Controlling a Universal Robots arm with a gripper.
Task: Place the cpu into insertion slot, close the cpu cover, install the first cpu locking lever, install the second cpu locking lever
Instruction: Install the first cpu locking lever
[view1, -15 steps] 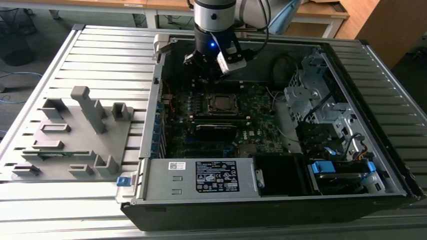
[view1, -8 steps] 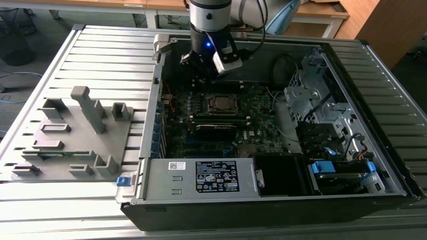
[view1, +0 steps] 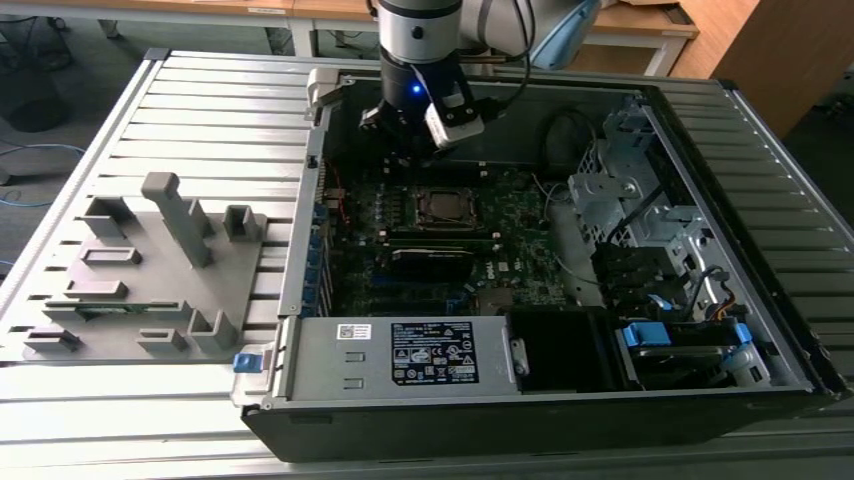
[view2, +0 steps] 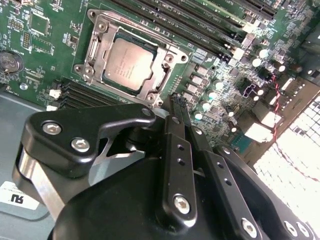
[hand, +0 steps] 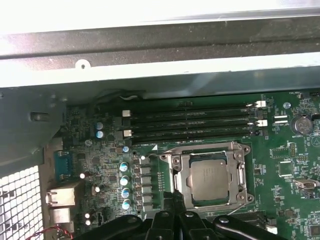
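The cpu (view2: 131, 65) (hand: 210, 178) lies flat in the insertion slot (view1: 441, 206), dull silver top up. Around it lies the cpu cover (view2: 95, 50) (hand: 173, 172), a silvery frame flat on the socket with the chip showing through its cut-out. My gripper (view2: 175, 102) (hand: 172, 197) hangs a little above the board beside one edge of the socket, its black fingers (view2: 178, 150) pressed together with nothing seen between them. In the exterior view the gripper (view1: 408, 158) is just beyond the socket, toward the case's far wall.
The open computer case (view1: 747, 110) lies on a slatted metal table (view1: 200, 110). Long black memory slots (hand: 190, 122) run beside the socket. A power supply (view1: 400, 355) and a drive cage (view1: 641, 200) fill the near and right parts. A grey fixture (view1: 147, 270) stands left.
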